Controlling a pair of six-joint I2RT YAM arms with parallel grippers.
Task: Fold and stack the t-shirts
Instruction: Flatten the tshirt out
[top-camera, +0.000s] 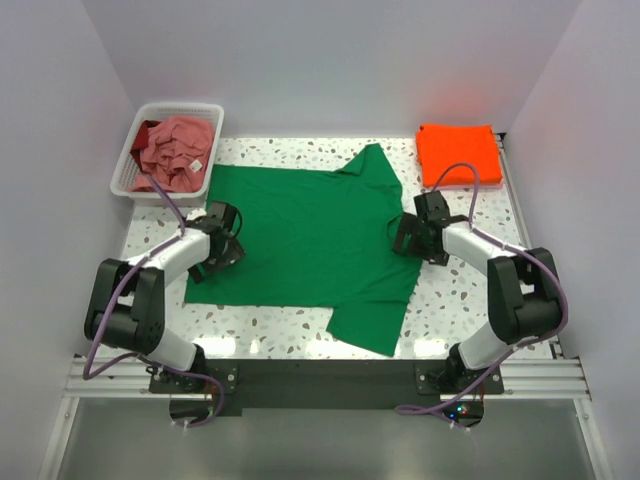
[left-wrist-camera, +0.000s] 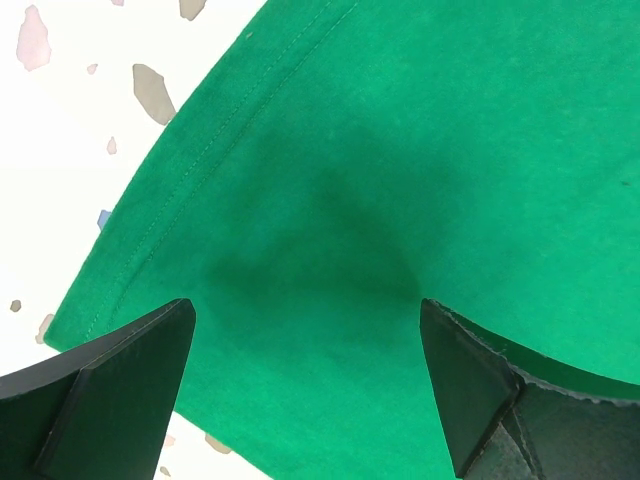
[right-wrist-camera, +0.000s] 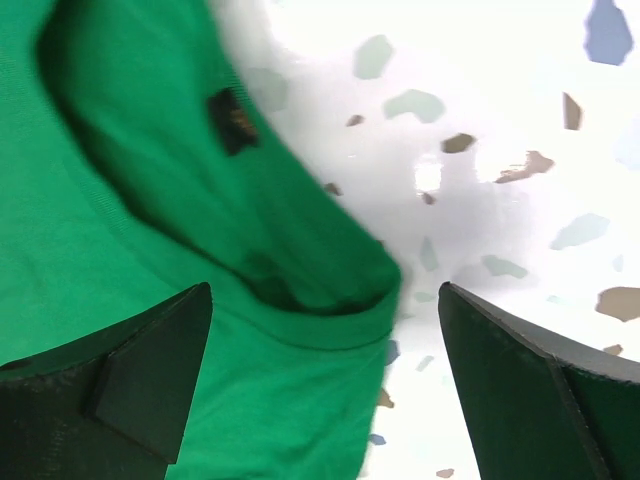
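A bright green t-shirt (top-camera: 310, 240) lies spread flat across the middle of the table, one sleeve at the back, one at the front. My left gripper (top-camera: 225, 245) hovers open over its left hem (left-wrist-camera: 330, 180), nothing between the fingers. At the opposite side, my right gripper (top-camera: 405, 238) stands open above the collar (right-wrist-camera: 330, 320), with the dark neck label (right-wrist-camera: 232, 120) in sight. A folded orange t-shirt (top-camera: 458, 152) rests at the back right. The dusty pink t-shirt (top-camera: 178, 150) is crumpled in the basket.
The white slatted basket (top-camera: 135, 165) sits at the back left corner. White walls close in the table on three sides. Speckled tabletop (top-camera: 470, 300) shows around the green shirt.
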